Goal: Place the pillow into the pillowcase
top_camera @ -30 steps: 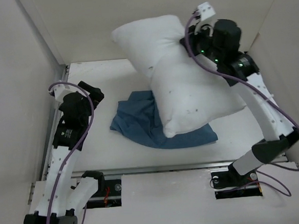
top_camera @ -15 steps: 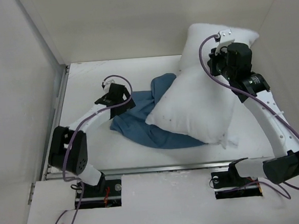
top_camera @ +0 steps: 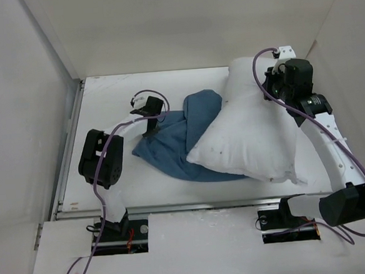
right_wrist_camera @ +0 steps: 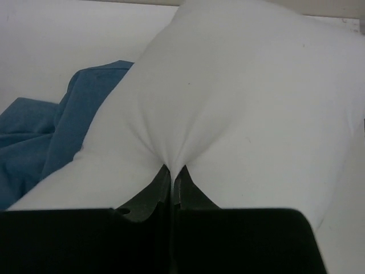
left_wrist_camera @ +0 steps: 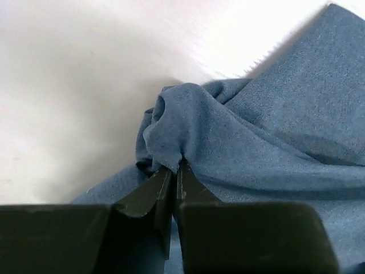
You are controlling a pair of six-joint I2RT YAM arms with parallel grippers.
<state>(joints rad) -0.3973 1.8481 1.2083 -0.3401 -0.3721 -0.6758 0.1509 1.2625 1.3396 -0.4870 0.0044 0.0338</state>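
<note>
Our left pincer (left_wrist_camera: pixel 174 169), off to the left a second ago, now pinches a fold of the pillowcase (top_camera: pixel 171 147). Our right pincer (right_wrist_camera: pixel 171 171) stays clamped on the pillow (top_camera: pixel 245 139), which has dropped onto the table (top_camera: pixel 104 98) and overlaps the pillowcase.

White table (top_camera: pixel 153 184), plain beige walls (top_camera: pixel 162 25)

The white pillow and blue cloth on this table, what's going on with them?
The left tool is pinched shut on a fold of the limp blue-teal fabric pillowcase. The right tool is pinched shut on the plump white stuffed pillow, which lies partly over the pillowcase. The pillow is not inside it yet.
</note>
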